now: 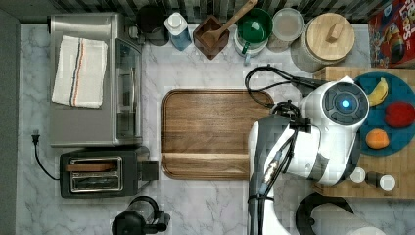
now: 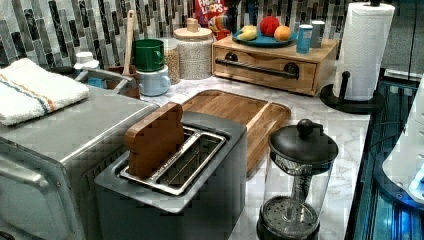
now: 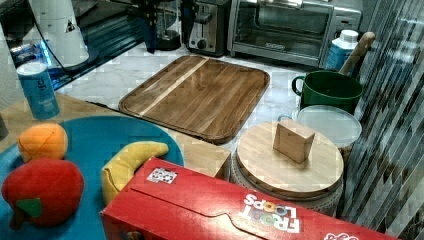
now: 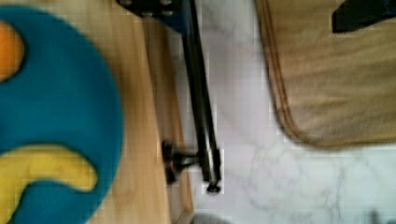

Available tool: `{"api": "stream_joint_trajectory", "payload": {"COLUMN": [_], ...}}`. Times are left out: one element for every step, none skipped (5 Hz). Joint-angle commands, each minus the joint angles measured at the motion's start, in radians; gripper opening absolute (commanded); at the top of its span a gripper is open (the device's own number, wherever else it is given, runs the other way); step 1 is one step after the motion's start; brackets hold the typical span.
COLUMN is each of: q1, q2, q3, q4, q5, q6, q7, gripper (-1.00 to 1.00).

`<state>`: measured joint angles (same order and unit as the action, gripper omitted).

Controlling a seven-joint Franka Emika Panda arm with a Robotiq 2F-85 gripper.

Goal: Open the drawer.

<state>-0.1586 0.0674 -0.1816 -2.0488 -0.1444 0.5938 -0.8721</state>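
Looking at the drawer (image 2: 270, 67), I see it shut, front flush with its box, at 3 o'clock from the tray (image 1: 210, 132) in the top view. The handle (image 4: 201, 107) runs along that front, and in the wrist view it passes under one dark finger (image 4: 154, 7) while the other finger (image 4: 364, 11) sits far off over the tray. So the gripper (image 4: 259, 11) is spread wide with nothing in it, and I judge it off-centre on the bar.

My first worry is a descent from here. The near finger could land on top of the bar instead of beside it and push the box or jam.

The second is the pull. The box only stands on the counter (image 1: 205, 205), so a skewed or jerky tug could drag the whole box instead of sliding the drawer.

That would shake the plate (image 1: 406, 142) on top. The banana (image 1: 379, 92) and the other fruit could roll, and the shakers (image 2: 303, 38) at 3 o'clock of the plate in the left view could tip.

Last, the tray edge lies near the handle, so the drawer could bump it as it comes out.
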Motion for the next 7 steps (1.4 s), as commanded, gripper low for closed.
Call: {"api": "stream_joint_trajectory", "payload": {"q1": [-0.040, -0.042, -0.051, -0.048, -0.053, -0.056, -0.055], "q2": [0.009, 0.045, 0.076, 0.085, 0.096, 0.115, 0.123], "q3": [0.028, 0.000, 0.000, -0.001, -0.012, -0.023, -0.040], "q4": [-0.067, -0.096, -0.118, -0.146, -0.167, -0.178, -0.214], "q5": [-0.082, -0.028, 0.004, 0.012, -0.010, -0.037, -0.063], "q6": [0.167, 0.259, 0.319, 0.337, 0.360, 0.367, 0.412], "q7": [-0.047, -0.117, -0.126, -0.090, -0.069, -0.037, -0.014], "gripper": [1.00, 1.00, 1.00, 1.00, 1.00, 1.00, 1.00]}}
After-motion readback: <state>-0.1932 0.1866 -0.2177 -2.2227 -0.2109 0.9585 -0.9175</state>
